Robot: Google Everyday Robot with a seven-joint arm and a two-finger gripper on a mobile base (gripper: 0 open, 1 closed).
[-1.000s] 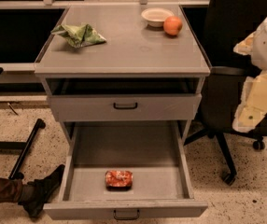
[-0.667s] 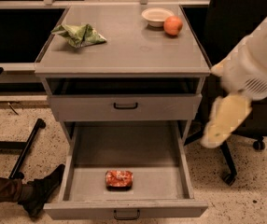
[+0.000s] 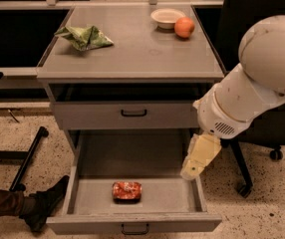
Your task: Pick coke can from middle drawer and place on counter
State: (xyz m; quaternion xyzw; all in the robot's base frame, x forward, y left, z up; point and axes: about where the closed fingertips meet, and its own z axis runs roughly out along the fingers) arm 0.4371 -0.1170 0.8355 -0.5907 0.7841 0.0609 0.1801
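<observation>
In the pulled-out wide grey metal middle drawer (image 3: 172,222), a small red soda can (image 3: 127,191) lies on its side near the front. The cream two-finger gripper (image 3: 190,172) hangs over the drawer's right wall, apart from the can; open or closed, cannot tell.

My arm (image 3: 262,78) is built of fat, rounded white shells. The largest is a smooth dome-like joint, faintly scuffed with small dark flecks. Next comes a shorter white barrel section, ringed by thin dark seams where the pieces meet. A small vent (image 3: 224,128) of dark slots sits on the barrel's lower face. My gripper (image 3: 195,166) is a paler cream-yellow, flat and blocky, narrowing to a blunt tip. It hangs just above the right wall of the middle drawer (image 3: 201,197).
</observation>
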